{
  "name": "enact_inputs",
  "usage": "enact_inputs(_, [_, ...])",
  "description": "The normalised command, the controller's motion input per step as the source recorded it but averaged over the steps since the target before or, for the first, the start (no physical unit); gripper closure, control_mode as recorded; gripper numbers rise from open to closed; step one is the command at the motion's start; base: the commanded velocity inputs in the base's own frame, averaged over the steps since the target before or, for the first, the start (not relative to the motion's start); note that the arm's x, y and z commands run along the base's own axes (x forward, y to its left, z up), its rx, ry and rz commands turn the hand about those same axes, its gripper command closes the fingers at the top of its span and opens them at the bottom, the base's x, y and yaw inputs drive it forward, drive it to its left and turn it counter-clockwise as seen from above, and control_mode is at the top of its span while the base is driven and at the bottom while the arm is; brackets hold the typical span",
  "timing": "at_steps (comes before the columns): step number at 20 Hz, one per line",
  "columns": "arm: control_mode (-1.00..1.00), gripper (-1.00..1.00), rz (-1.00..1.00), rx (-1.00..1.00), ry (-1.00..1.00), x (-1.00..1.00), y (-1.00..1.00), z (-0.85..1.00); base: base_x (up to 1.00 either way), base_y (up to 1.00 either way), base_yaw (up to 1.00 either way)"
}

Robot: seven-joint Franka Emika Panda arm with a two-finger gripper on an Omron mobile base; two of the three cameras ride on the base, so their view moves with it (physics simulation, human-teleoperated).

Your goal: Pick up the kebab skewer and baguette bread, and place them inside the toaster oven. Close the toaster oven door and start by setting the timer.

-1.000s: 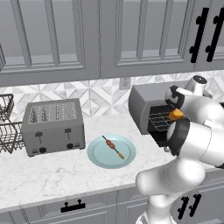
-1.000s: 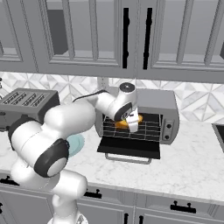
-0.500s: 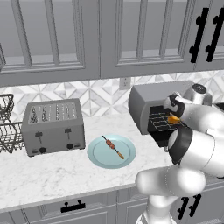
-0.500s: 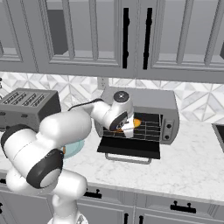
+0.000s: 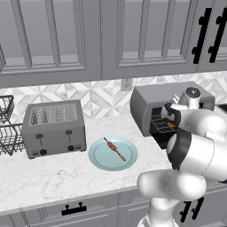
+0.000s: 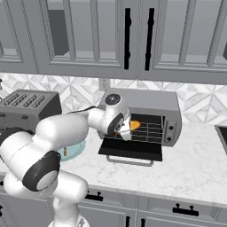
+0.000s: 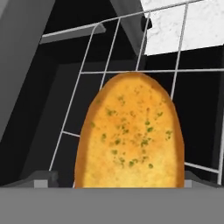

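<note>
Golden, herb-flecked baguette bread (image 7: 129, 133) lies right before the gripper (image 6: 124, 131), its long axis running straight away from the hand onto the wire rack (image 7: 183, 70) of the toaster oven (image 6: 144, 116). The jaws stand wide on either side of its near end, and whether the pads touch the crust cannot be told. Beyond the dropped toaster oven door (image 6: 131, 149), well off to the arm's left, the kebab skewer (image 5: 115, 149) rests slantwise on the pale blue plate (image 5: 99, 158), so the arm must likely pull back clear of the oven mouth and swing left for it.
</note>
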Motion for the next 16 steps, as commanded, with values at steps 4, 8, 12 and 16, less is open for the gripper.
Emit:
enact_inputs(4, [-1.0, -1.0, 0.0, -0.14, -0.28, -0.07, 0.0, -0.72, 0.0, 0.0, 0.0])
enact_inputs(8, [-1.0, -1.0, 0.0, -0.21, -0.14, -0.04, 0.0, -0.5, 0.0, 0.0, 0.0])
enact_inputs(12, [-1.0, -1.0, 0.0, -0.07, 0.07, 0.0, 0.0, 0.06, 0.0, 0.0, 0.0])
enact_inputs(16, [-1.0, -1.0, 0.0, -0.04, 0.22, -0.13, -0.25, 0.62, 0.0, 0.0, 0.0])
